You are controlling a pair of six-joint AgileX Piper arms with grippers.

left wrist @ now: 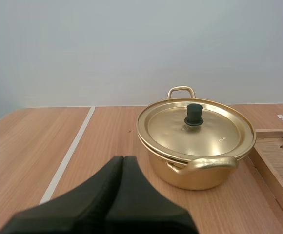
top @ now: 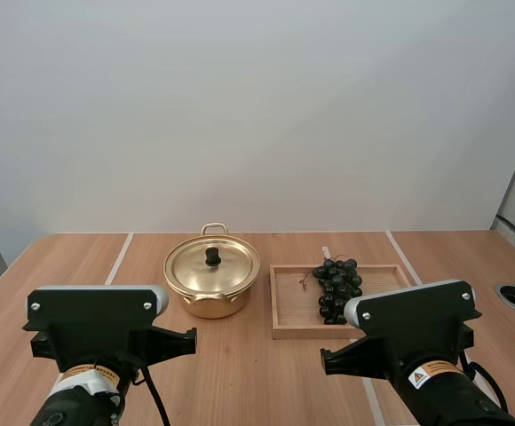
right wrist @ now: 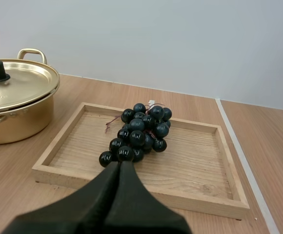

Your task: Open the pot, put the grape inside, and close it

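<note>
start pose: pot shut, grapes on tray, both grippers empty

step in hand, by judgement: the first, lid removal; nothing of the task is done yet. pot stands on table w/ lid seated flat on its rim, black knob upright at centre. bunch of grapes lies in wooden tray, near the tray's middle. the tray is just beside the pot on its right, a narrow gap between them.

left gripper: fingers pressed together as one dark wedge, nothing held, aimed just left of the pot from the near side and well short of it. right gripper: likewise closed and empty, lined up w/ the near end of the bunch; contact cannot be told.

next move, as judged: left fingers must part, travel fwd over the knob, drop and pinch it. the knob is small, so centring matters. lift should go straight up to clear the rim.

edges and room: bare table left of the pot offers a spot for the lid. pot handles stick out front and back. tray wall is low but must be cleared when the grapes cross to the pot.
</note>
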